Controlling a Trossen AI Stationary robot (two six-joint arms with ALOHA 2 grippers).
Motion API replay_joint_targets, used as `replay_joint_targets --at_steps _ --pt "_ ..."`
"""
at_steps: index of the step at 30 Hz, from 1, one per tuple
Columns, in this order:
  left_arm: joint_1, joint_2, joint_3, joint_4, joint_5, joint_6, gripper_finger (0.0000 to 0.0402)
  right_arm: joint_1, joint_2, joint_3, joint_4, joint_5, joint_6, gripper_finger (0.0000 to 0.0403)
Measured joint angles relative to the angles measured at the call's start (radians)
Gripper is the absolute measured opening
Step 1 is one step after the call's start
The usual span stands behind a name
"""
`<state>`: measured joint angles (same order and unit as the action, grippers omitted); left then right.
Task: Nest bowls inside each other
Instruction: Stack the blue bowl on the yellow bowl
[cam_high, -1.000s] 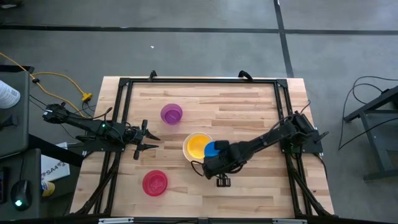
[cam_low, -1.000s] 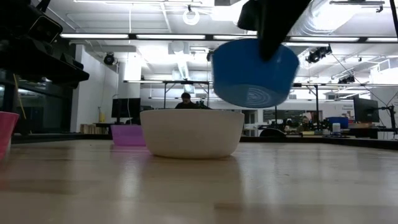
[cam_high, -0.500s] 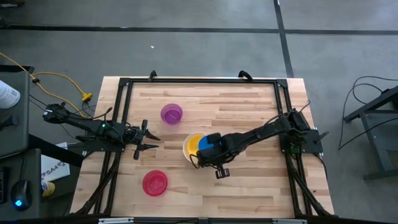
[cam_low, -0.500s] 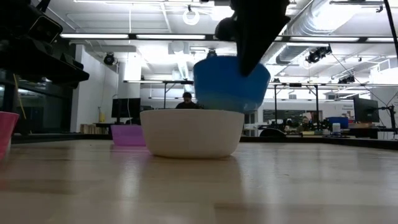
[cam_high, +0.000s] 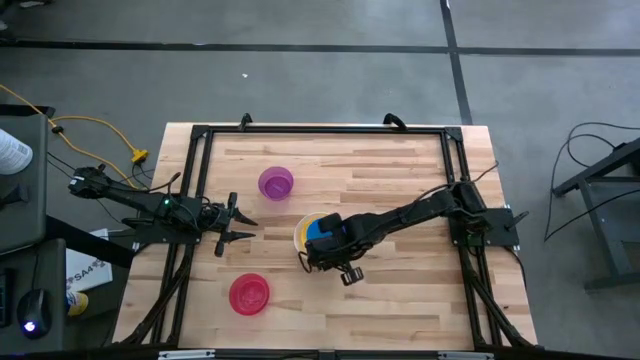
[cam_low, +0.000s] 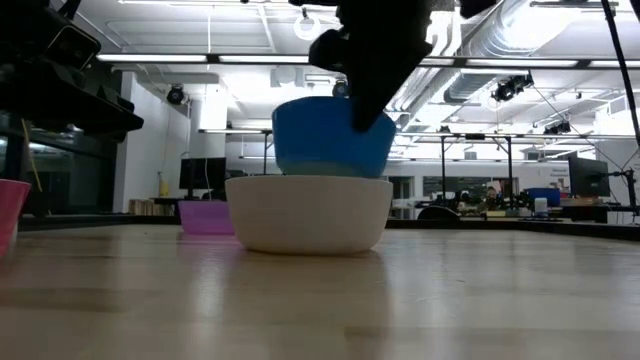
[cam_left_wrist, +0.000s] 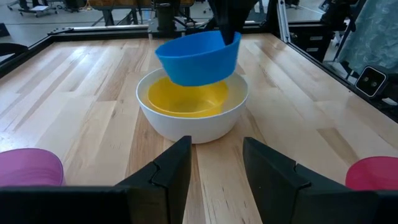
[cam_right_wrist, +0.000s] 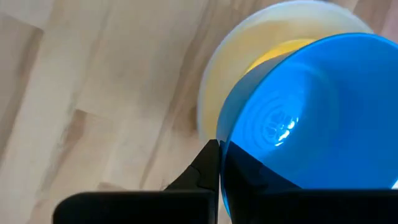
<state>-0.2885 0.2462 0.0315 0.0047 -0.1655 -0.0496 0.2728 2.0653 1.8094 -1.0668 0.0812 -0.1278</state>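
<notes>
Left gripper: The left gripper (cam_high: 238, 222) waits at the left side of the wooden table (cam_high: 400, 300) with its two dark fingers (cam_left_wrist: 171, 174) spread apart, holding nothing.
Pink bowl: The small round red-pink plastic bowl (cam_high: 249, 294) sits near the left gripper, on its own.
Purple bowl: The small round purple plastic bowl (cam_high: 276, 183) sits on the gripper's other side, also on its own.
White bowl: The bigger round white plastic bowl (cam_left_wrist: 193, 118) sits in front of the left gripper, with the round yellow plastic bowl (cam_left_wrist: 189, 99) already inside it.
Blue bowl: The round blue plastic bowl (cam_low: 330, 138) hangs from the right gripper, tipped a little, just above the yellow one.
Right gripper: The right gripper (cam_high: 322, 240) pinches the blue bowl's rim tight.
What changed: A second ago the blue bowl was off to the side and higher. Now it is over the middle and lower.
What it means: It looks almost ready to drop in. Pink and purple are left to nest.
</notes>
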Motion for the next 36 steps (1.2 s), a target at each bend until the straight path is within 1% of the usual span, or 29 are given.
replay_joint_targets --at_steps 6,13,20,36 --pt "0.000 0.000 0.000 0.000 0.000 0.000 0.0145 -0.021 0.005 -0.001 0.004 -0.002 -0.017 0.0003" --pt "0.000 0.000 0.000 0.000 0.000 0.000 0.0145 -0.020 0.006 -0.001 0.002 -0.002 -0.035 0.0003" --pt "0.000 0.000 0.000 0.000 0.000 0.000 0.0145 -0.021 0.034 -0.001 0.049 -0.003 -0.078 0.0003" --pt "0.000 0.000 0.000 0.000 0.000 0.000 0.0145 -0.038 0.056 -0.002 0.045 -0.009 -0.090 0.0003"
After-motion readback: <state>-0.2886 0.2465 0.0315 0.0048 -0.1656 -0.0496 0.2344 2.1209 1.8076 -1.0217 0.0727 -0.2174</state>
